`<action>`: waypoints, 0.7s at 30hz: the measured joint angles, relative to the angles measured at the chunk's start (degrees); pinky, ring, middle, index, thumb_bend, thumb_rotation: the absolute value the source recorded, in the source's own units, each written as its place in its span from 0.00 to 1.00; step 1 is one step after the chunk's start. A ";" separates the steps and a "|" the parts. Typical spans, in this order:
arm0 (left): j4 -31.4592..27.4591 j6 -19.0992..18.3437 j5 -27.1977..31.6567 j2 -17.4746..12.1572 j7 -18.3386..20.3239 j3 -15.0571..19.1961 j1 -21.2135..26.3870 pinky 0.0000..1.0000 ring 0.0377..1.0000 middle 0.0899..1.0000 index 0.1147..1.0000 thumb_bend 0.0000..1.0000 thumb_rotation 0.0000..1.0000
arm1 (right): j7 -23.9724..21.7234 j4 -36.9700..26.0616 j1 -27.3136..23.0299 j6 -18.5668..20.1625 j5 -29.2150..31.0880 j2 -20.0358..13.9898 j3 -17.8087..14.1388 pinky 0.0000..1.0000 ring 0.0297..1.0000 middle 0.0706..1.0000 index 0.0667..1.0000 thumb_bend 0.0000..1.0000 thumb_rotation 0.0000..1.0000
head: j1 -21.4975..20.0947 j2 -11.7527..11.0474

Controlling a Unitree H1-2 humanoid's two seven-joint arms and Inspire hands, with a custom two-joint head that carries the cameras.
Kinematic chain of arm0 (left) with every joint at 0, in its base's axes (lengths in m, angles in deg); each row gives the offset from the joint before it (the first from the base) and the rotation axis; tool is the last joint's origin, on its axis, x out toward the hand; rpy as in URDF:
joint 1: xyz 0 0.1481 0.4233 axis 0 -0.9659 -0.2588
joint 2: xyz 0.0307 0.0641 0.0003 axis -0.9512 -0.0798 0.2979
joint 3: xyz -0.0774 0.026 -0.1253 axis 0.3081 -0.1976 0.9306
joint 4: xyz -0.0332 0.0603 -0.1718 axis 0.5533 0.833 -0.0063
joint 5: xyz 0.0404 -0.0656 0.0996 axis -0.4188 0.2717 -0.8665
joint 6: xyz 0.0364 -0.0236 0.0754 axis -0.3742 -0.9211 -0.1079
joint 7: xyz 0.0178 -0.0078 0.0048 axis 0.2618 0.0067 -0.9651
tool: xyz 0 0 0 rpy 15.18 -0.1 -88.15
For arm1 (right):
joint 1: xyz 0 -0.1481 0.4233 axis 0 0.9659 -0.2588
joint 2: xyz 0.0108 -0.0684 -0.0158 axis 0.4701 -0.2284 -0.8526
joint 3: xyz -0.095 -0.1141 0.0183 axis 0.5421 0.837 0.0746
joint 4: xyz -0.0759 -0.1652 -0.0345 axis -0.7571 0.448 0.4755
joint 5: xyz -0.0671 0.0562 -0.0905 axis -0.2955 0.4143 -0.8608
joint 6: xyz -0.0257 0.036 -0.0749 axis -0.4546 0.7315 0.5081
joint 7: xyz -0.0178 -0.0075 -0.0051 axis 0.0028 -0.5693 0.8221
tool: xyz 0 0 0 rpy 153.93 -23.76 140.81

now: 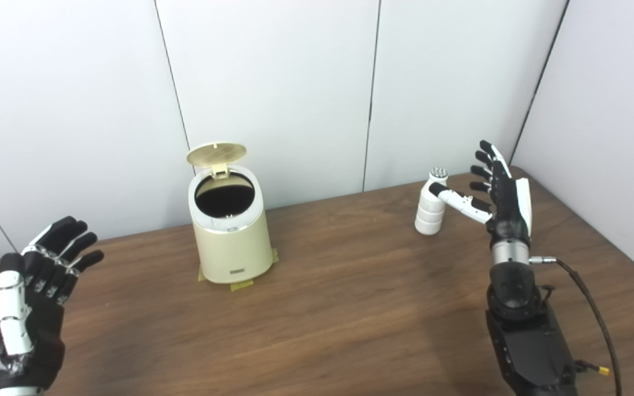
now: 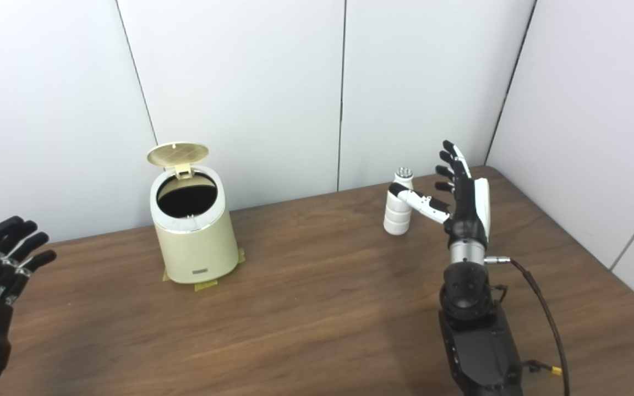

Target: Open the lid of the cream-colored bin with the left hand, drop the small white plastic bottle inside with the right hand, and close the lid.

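Two hands are in view, and the right hand (image 1: 501, 198) is the one that matters now. It is held nearly level above the table with the fingers spread and pointing forward, holding nothing, and its thumb (image 1: 457, 199) reaches sideways toward the small white plastic bottle (image 1: 430, 212). The thumb tip lies across the upper part of the bottle in both views; whether it touches cannot be told. The bottle stands just to the inner side of this hand, upright, its long axis vertical, with a ribbed body and a studded cap on top. The fingers are on the bottle's outer side and not yet wrapped round it, so the grasp looks not yet made.

Beyond the bottle, further inward and well apart from the right hand, stands the cream-colored bin (image 1: 231, 234) on strips of tape (image 1: 241, 285). Its lid (image 1: 217, 154) is already tipped up on the rear hinge and the dark mouth is open upward. The bare table (image 1: 350, 297) between bottle and bin offers an open path for a carry across.

The left hand (image 1: 31, 297) hovers high and nearest the camera, fingers apart and empty, off to the bin's far side from the right hand and clear of the lid. It is nearer the bin, the right hand nearer the bottle.

Behind the bottle the table's rear edge and the wall panels (image 1: 273, 82) are close, so there is little room to push it back; the table's right edge lies beyond the right hand's back.
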 measured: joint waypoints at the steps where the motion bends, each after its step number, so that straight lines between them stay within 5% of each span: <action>1: -0.12 -0.11 0.04 0.00 0.00 -0.01 0.00 0.76 0.81 0.82 0.79 0.36 1.00 | 0.00 0.01 0.00 0.29 -0.12 0.01 0.00 0.75 0.85 0.90 0.90 0.96 0.38 | 0.26 0.09; 7: -0.55 -1.71 0.12 0.01 -0.24 -0.03 -0.01 0.75 0.81 0.81 0.79 0.33 1.00 | -0.01 0.14 0.80 2.41 -0.20 0.12 0.01 0.85 0.89 0.91 0.90 0.97 0.41 | 0.00 0.18; 13: -1.96 -0.89 -1.26 -0.20 0.14 -0.49 0.03 0.73 0.80 0.81 0.78 0.34 0.98 | -0.06 0.27 1.87 4.09 0.02 0.29 0.14 0.72 0.83 0.87 0.88 0.97 0.35 | 0.09 0.53; 21: -3.23 -0.53 -1.61 -0.22 0.24 -0.62 0.03 0.73 0.80 0.81 0.78 0.31 0.98 | -1.91 1.04 1.81 5.67 2.61 0.27 1.08 0.69 0.80 0.85 0.88 0.90 0.27 | 0.18 0.70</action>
